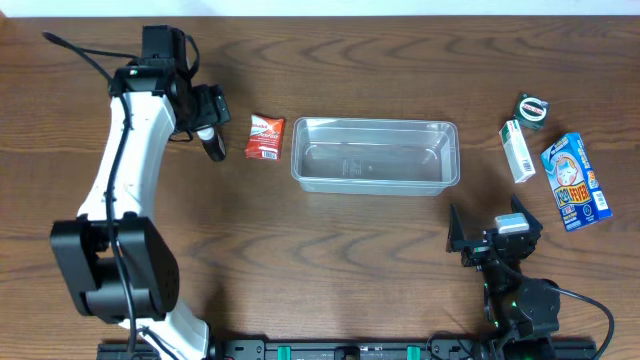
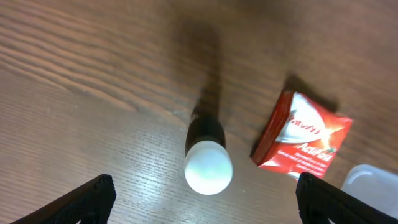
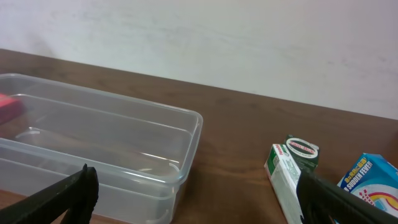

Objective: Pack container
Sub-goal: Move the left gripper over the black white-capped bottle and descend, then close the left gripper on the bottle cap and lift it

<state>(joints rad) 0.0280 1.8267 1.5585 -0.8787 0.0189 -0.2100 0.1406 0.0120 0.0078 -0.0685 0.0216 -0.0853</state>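
The clear plastic container lies empty at the table's middle; its right end shows in the right wrist view. A red sachet lies just left of it and also shows in the left wrist view. A small dark bottle with a white cap stands left of the sachet; I see it from above in the left wrist view. My left gripper hangs open above the bottle, its fingers wide on either side of it, apart. My right gripper is open and empty near the front right.
At the right lie a white-and-green box, a small square green box with a round label and a blue box. A pale wall stands behind the table's far edge.
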